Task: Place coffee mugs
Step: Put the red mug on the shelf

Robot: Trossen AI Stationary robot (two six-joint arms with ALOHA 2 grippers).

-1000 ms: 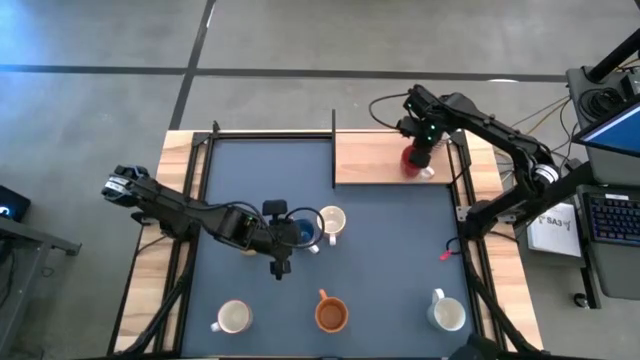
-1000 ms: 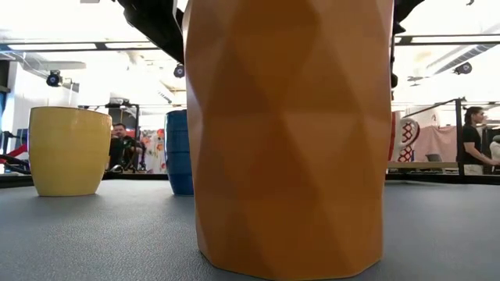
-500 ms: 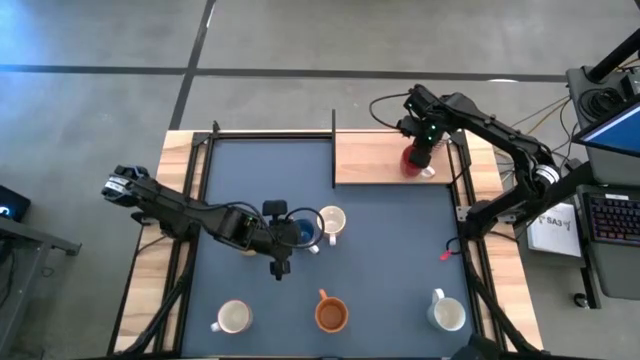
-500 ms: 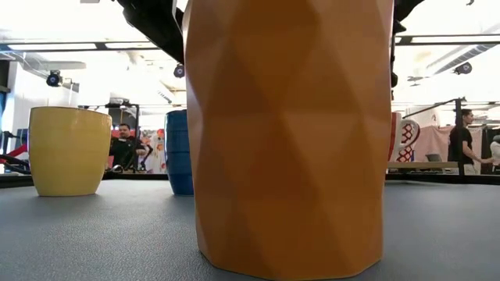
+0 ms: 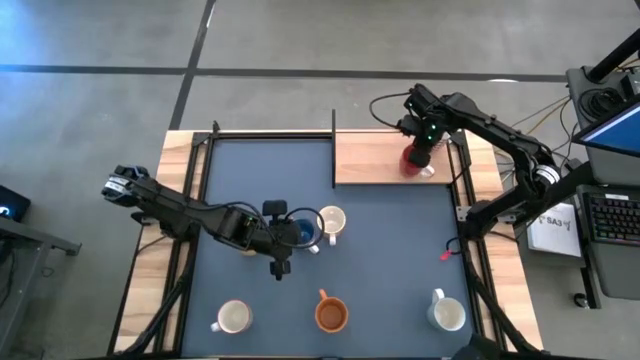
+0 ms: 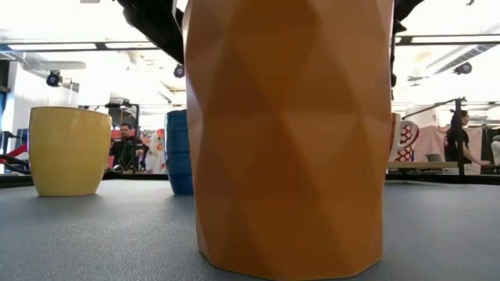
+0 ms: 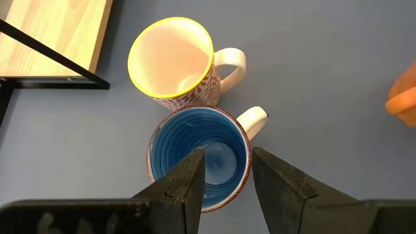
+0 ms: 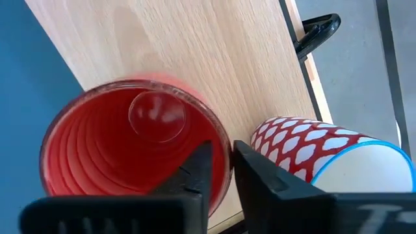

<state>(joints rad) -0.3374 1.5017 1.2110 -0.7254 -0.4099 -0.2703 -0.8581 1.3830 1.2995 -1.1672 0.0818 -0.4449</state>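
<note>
A blue mug [image 7: 195,162] stands on the dark mat beside a yellow-rimmed patterned mug [image 7: 172,58], their walls close together. My left gripper [image 7: 227,153] hangs open over the blue mug, one finger above its hollow and one outside its rim by the handle, and I see no contact. A red mug [image 8: 130,153] stands upright on the wooden board [image 5: 370,155] at the far right, next to a red-and-white patterned mug [image 8: 312,153]. My right gripper [image 5: 418,158] is at the red mug's rim. My right gripper has the red mug's rim wall [image 8: 224,146] between its two fingers, one inside the hollow and one outside, on the side toward the patterned mug. The fingers come from above, pointing down. The mug stands upright with its base on the wooden board.
Along the mat's near edge stand a white mug [image 5: 233,318], an orange-brown mug [image 5: 331,314] and another white mug [image 5: 448,314]. The orange-brown mug [image 6: 289,133] fills most of the low view. A black frame borders the mat; people stand in the room behind.
</note>
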